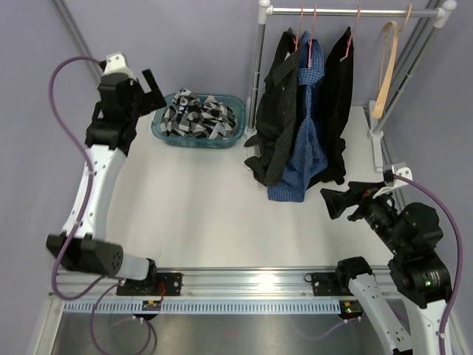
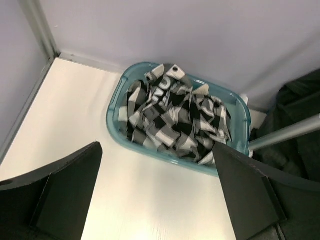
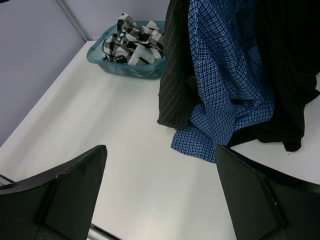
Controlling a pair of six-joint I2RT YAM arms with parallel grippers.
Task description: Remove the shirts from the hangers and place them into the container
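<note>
On the white table (image 1: pixel 207 214), the rack's rail (image 1: pixel 332 10) at the far right carries what we judge comes next: three shirts side by side, a black shirt (image 1: pixel 275 111), the blue fine-check shirt (image 1: pixel 304 140) and a second black shirt (image 1: pixel 338 103). Their long axes run straight down and their hems rest on the table. The teal container (image 1: pixel 159 129) sits at the back, just left of them, with the black-and-white checked shirt (image 1: pixel 198 118) heaped inside. The left gripper (image 1: pixel 157 90) hangs just beside the tub, fingers wide apart and empty. The right gripper (image 1: pixel 331 203), also spread and empty, points at the hanging shirts from near their hems, so we take the right arm for the nearer one. The right wrist view shows us the hems folded on the table and a fine stripe on the left black shirt. Only the top view shows the pink hangers (image 1: pixel 307 33) hooked on the rail and the bare wooden hanger (image 1: pixel 386 70) beside them.
</note>
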